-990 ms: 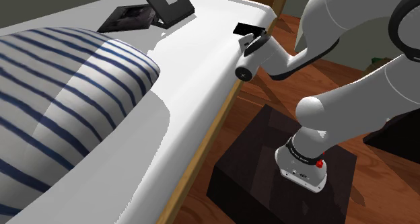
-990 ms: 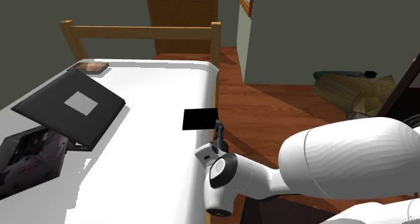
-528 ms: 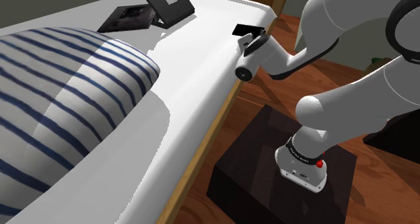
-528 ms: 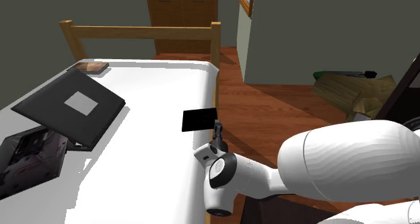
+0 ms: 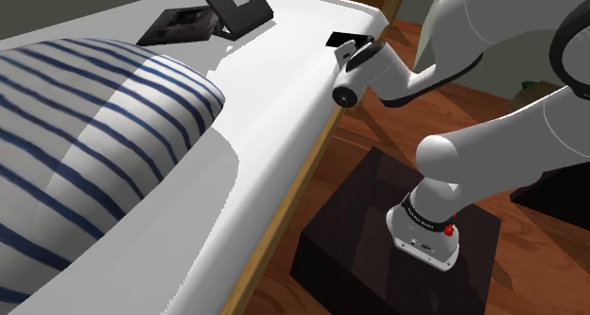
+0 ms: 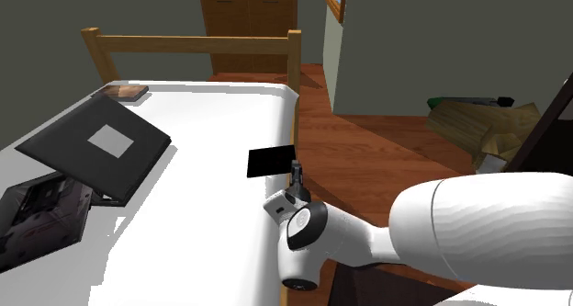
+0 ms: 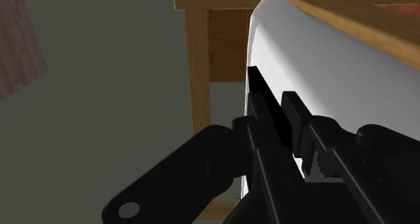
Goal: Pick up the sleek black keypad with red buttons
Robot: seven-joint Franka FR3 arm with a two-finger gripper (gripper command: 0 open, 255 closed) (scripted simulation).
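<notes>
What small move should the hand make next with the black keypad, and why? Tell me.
Probably lift the hand a little, keeping hold of the black keypad: it is held in the gripper near the edge of the white bed, and the task is to pick it up.

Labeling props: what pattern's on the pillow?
Pillow: white with navy stripes, best in shoulder view.

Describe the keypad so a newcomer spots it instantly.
On the white bed, follow the edge beside the wooden floor. The keypad is the small black rectangle held in the gripper there, unlike the bigger propped-up dark slab with a pale square across the bed.
</notes>
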